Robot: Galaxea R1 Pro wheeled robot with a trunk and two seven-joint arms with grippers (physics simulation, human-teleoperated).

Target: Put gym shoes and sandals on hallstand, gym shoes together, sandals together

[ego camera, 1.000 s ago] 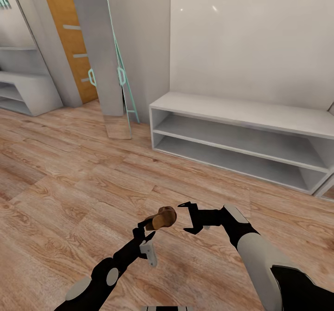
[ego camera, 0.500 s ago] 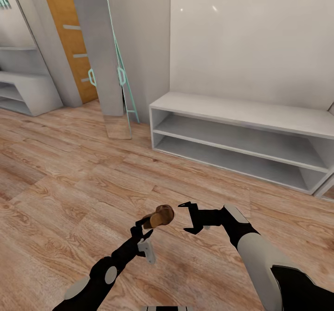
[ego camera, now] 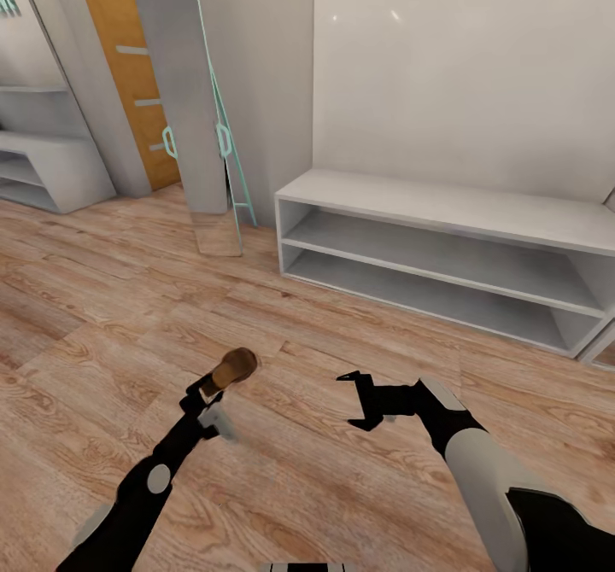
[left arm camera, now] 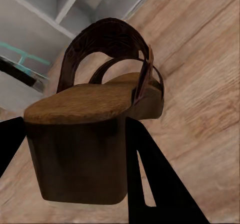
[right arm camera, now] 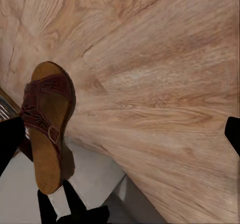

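Left arm reaches forward and up from lower left, black links with grey joint caps. Left pincer point(ego camera: 215, 387) is clamped on a sandal point(ego camera: 234, 368), gripped at the heel end. Right arm extends from lower right, white forearm, black wrist. Right pincer point(ego camera: 352, 399) points left, fingers spread apart, holding nothing.

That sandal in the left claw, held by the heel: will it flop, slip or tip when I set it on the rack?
The sandal looks stiff: its thick block heel and sole hold shape in the left claw, so flopping seems unlikely. The heel's smooth sides could let it pivot between the fingers. Its flat sole should sit stably on the hallstand, though the arched straps may snag a shelf edge.
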